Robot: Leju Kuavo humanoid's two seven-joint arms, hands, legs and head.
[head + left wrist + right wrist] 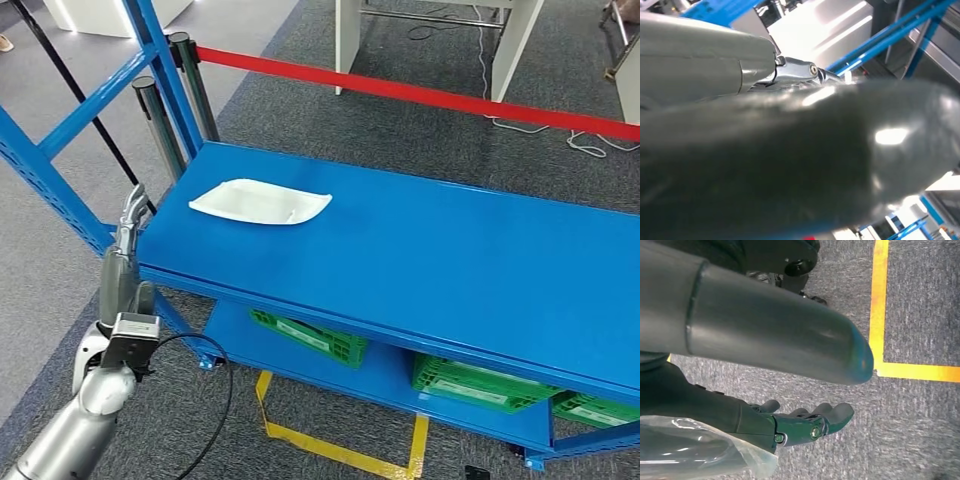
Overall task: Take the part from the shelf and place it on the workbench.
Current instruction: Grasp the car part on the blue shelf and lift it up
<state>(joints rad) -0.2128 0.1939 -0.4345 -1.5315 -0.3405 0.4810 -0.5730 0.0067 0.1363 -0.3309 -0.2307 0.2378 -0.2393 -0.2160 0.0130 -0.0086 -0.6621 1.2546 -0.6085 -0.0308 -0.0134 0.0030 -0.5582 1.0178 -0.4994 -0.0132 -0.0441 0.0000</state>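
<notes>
Even, bright indoor light falls from above in the head view, and the glossy blue metal shelf top (423,250) carries only a soft sheen, while the flat white plastic part (260,202) lying on it casts almost no shadow. The lower blue shelf level (377,375) sits in shade beneath it. That view is sharp, with slight bending of straight lines toward the edges. In the left wrist view the left robot hand (791,150) is so close that it blurs, with white glare spots on its dark thumb; the background looks overexposed, perhaps by ceiling lamps. In the right wrist view the right robot hand (806,422) is fairly crisp against the grey carpet floor (911,430), its near grey thumb soft.
</notes>
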